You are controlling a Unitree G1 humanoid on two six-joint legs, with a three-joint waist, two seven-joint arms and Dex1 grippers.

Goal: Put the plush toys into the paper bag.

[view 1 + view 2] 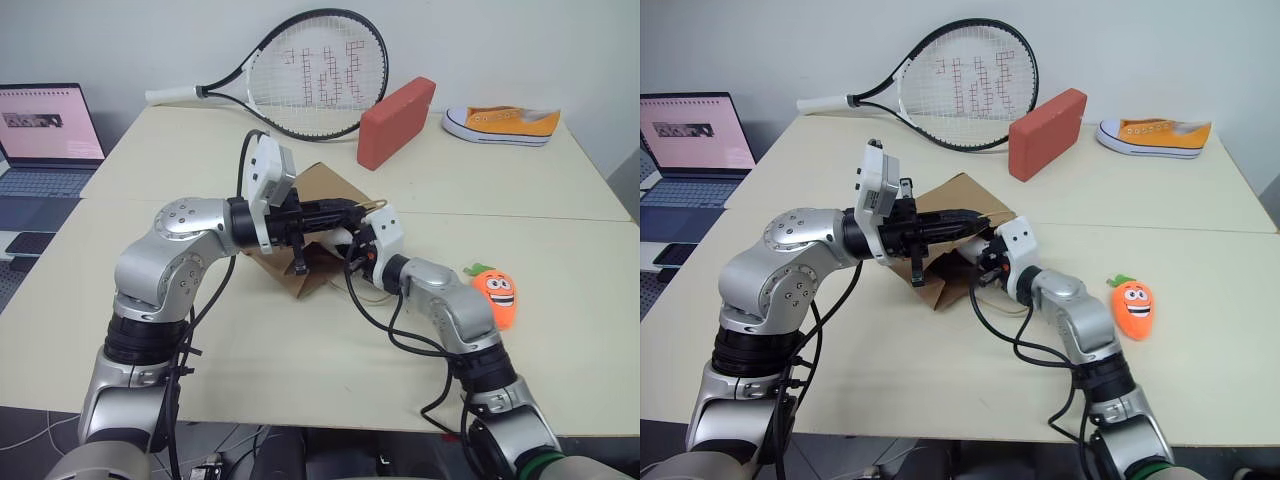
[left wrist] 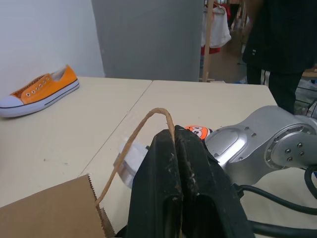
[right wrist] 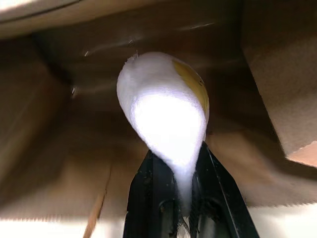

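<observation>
Two plush toys: white egg toy [image 3: 166, 116], fuzzy, yellow patch on one side, clamped in right end effector [image 3: 185, 163] and pushed inside the paper bag [image 1: 320, 185], brown kraft, lying mid-frame on the cream surface [image 1: 300, 360] with its mouth facing the arms. Orange carrot toy [image 1: 496, 293], grinning face, green top, sits lower right of centre on the surface, near the right arm. Left end effector [image 2: 174, 136] pinched together on the bag's twisted tan handle [image 2: 136, 136], holding it up.
</observation>
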